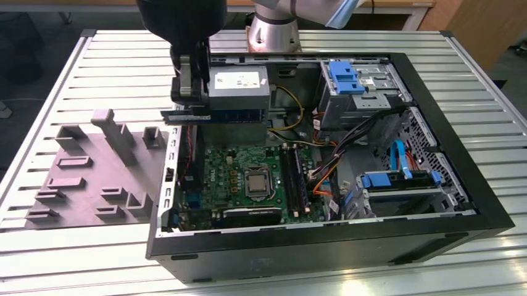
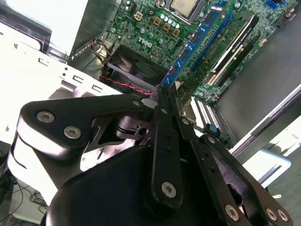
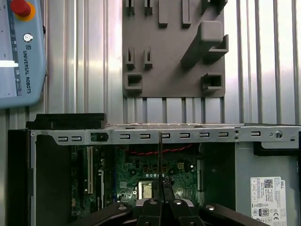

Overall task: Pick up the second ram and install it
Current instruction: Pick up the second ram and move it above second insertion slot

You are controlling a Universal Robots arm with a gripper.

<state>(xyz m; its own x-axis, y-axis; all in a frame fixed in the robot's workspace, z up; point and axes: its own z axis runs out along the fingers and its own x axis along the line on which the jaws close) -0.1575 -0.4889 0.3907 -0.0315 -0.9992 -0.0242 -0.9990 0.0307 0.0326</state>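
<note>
Nearest: black PC case, side panel off, lying on the slatted metal surface.

- Inside the case: green motherboard with the CPU socket about mid-board. Long black memory slots run near-to-far just beside the socket on the exterior view's right.
- Grey power supply sits at the far side of the case. Blue drive caddies are further toward the exterior view's right.
- Gripper hangs over the far part of the case on the exterior view's left, in front of the power supply.
- Gripper state: jaws drawn narrow, clamped on the second ram.
- Ram position: in the air, level, held between its middle and the end on the exterior view's left. The longer part sticks out toward the exterior view's right, across the front of the power supply. It is above the board's far edge, apart from the slots and not seated.
- Second wrist view: gripper pinches the ram, which reaches out over the motherboard as a blue strip with dark chips.
- First wrist view: ram is edge-on, a thin dark line rising from the gripper.
- Grey fixture plate with uprights lies on the surface beside the case, on the exterior view's left.
- Teach pendant rests on the surface in the first wrist view.
</note>
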